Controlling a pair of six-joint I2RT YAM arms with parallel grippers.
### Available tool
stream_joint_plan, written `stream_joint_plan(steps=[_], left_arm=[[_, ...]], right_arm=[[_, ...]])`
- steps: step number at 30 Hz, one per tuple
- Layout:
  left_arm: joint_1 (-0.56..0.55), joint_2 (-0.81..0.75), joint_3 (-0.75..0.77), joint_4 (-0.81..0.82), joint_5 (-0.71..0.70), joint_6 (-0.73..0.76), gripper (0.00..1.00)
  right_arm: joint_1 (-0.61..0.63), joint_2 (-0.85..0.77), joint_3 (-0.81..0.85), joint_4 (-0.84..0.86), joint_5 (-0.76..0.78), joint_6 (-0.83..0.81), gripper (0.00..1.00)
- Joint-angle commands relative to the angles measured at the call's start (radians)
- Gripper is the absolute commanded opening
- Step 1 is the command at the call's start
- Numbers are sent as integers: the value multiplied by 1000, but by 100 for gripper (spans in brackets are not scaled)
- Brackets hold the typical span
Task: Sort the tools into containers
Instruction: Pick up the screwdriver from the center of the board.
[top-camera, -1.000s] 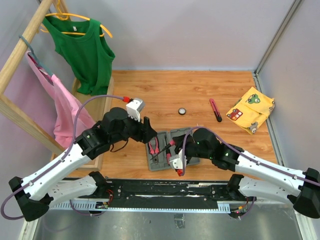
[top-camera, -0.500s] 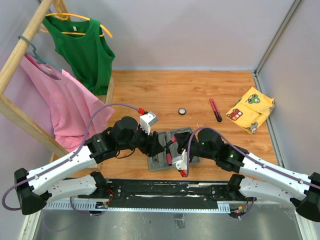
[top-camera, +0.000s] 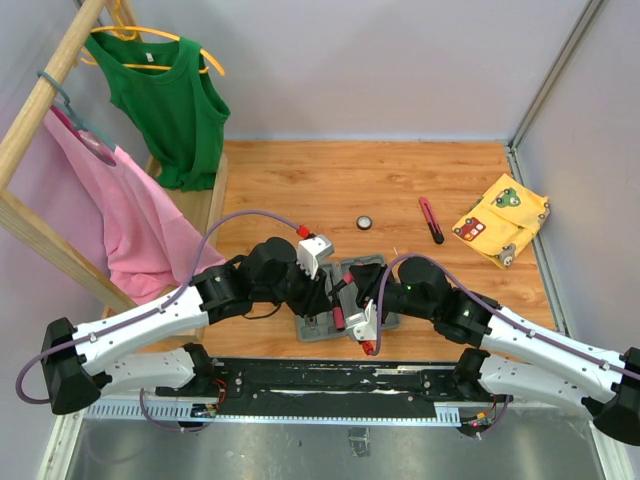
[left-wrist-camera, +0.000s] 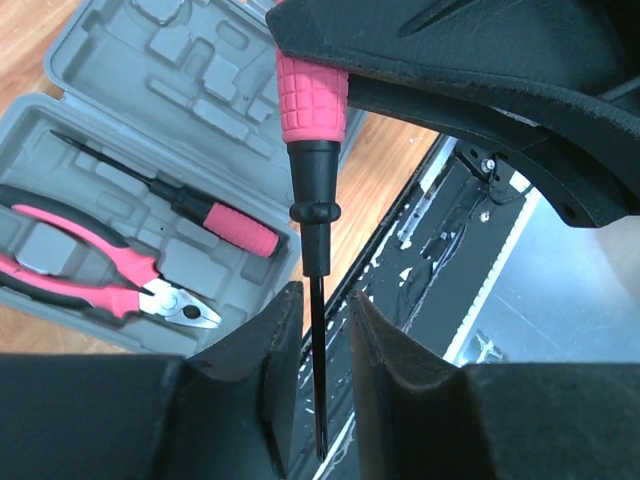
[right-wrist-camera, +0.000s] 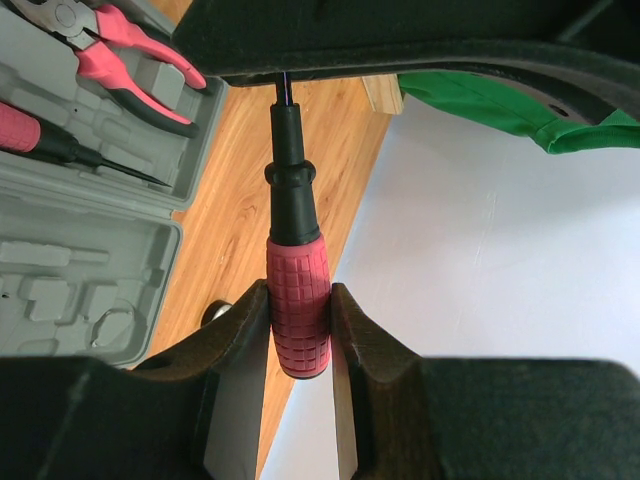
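Observation:
The grey tool case (top-camera: 372, 266) lies open near the table's front edge. In the left wrist view the case (left-wrist-camera: 200, 120) holds pink-handled pliers (left-wrist-camera: 90, 275) and a screwdriver (left-wrist-camera: 215, 222). My right gripper (right-wrist-camera: 298, 290) is shut on the pink handle of a second screwdriver (right-wrist-camera: 297, 310), held above the case. My left gripper (left-wrist-camera: 320, 320) is open, its fingers on either side of that screwdriver's black shaft (left-wrist-camera: 314, 290), with a gap on the right side. From above, the two grippers meet over the case (top-camera: 335, 300). A black-white disc (top-camera: 365, 223) and a pink cutter (top-camera: 431, 220) lie farther back.
A yellow patterned cloth (top-camera: 502, 220) lies at the right edge. A wooden rack at the left carries a green top (top-camera: 170, 100) and a pink shirt (top-camera: 140, 220). A black rail (top-camera: 330, 378) runs along the near edge.
My left arm has swung right, over the case, and brought its fingers around the shaft of the screwdriver held by my right gripper. The pink shirt has shifted.

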Motion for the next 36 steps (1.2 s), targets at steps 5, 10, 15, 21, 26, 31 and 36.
stream_joint_plan(steps=[5,10,15,21,26,31,36], left_arm=[[-13,10,16,26,4,17,10],[-14,10,15,28,-17,12,0],[-14,3,6,33,-58,-4,0],[-13,-5,-3,42,-105,-29,1],[-13,-22,5,43,-174,-64,1],[-12,-45,10,83,-252,-122,1],[-12,-45,53,86,-339,-169,1]], right_arm=[[17,-16,-2,8,-6,-39,6],[17,-13,2,-7,-27,-22,18],[17,-17,11,-35,-48,21,35],[17,-57,3,-46,-92,82,48],[17,-104,-10,-2,-109,211,49],[17,-198,-69,150,-76,462,46],[17,-306,-137,323,-35,790,49]])
